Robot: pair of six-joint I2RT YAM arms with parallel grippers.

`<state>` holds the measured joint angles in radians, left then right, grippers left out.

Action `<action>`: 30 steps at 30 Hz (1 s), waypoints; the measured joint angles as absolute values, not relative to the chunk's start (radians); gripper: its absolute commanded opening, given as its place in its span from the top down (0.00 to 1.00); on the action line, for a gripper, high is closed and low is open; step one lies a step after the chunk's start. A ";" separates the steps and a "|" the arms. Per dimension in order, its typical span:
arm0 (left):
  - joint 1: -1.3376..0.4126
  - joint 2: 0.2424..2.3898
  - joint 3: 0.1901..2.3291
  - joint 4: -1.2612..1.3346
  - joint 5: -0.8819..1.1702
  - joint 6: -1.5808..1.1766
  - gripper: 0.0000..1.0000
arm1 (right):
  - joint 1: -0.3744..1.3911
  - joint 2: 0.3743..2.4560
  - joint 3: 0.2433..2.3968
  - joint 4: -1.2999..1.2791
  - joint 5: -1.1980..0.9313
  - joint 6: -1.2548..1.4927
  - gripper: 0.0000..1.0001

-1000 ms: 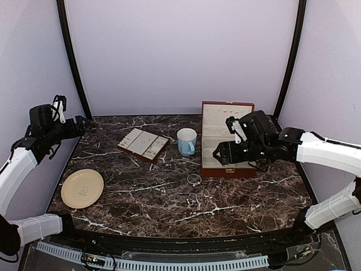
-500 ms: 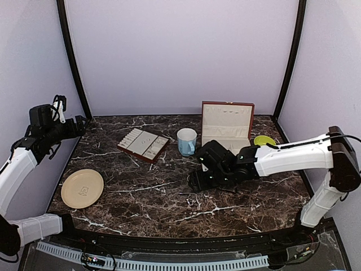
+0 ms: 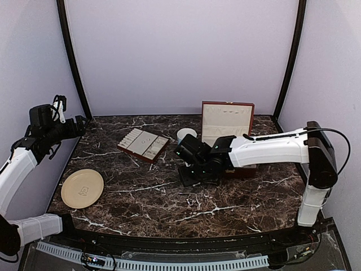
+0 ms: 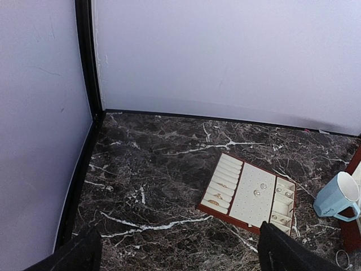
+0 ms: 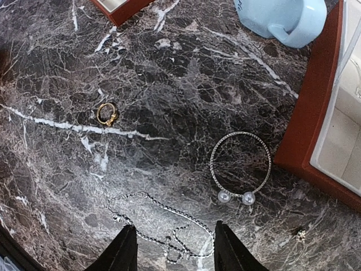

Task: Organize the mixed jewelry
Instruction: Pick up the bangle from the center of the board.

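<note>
Pick step: right fingers (image 5: 121,251), partly apart and empty, frame the fine silver chain (image 5: 161,206) at lower centre on the dark marble counter (image 5: 186,84). Next move, I'd judge: drop and pinch low. Left fingers (image 4: 285,254) wide, idle.

The right gripper (image 5: 172,255) is hovering with fingers apart over a fine chain (image 5: 169,210) on the marble table (image 5: 51,169). A pearl-tipped bangle (image 5: 224,196) is lying just right, near the box (image 5: 307,107); a gold ring (image 5: 106,113) is lying left.

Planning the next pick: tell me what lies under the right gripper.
Below the right gripper lies the fine chain, a pearl-ended bangle beside. From above, the gripper hides the bangle.
</note>
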<state>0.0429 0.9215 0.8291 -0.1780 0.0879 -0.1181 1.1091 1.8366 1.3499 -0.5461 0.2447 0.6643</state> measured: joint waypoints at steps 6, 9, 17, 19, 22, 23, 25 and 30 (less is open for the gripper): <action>0.043 0.921 0.829 -0.178 0.093 -0.124 0.01 | 1.097 1.951 1.506 -0.633 0.248 0.551 0.61; 0.043 0.921 0.829 -0.178 0.094 -0.126 0.01 | 1.078 1.996 1.541 -0.655 0.248 0.502 0.61; 0.043 0.921 0.829 -0.178 0.096 -0.128 0.01 | 1.039 2.070 1.573 -0.695 0.264 0.410 0.65; 0.043 0.921 0.829 -0.178 0.096 -0.128 0.01 | 1.033 2.076 1.573 -0.703 0.270 0.391 0.65; 0.043 0.921 0.829 -0.178 0.096 -0.128 0.01 | 1.027 2.080 1.575 -0.711 0.283 0.367 0.68; 0.043 0.921 0.829 -0.178 0.096 -0.128 0.01 | 1.026 2.082 1.576 -0.712 0.286 0.360 0.69; 0.043 0.921 0.829 -0.178 0.096 -0.128 0.01 | 1.026 2.088 1.576 -0.712 0.291 0.347 0.70; 0.043 0.921 0.829 -0.178 0.096 -0.128 0.01 | 1.026 2.123 1.580 -0.713 0.290 0.326 0.70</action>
<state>0.0429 0.9215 0.8291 -0.1780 0.0959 -0.1280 1.0264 2.1231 1.5799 -0.7128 0.2897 0.3260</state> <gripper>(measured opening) 0.988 0.300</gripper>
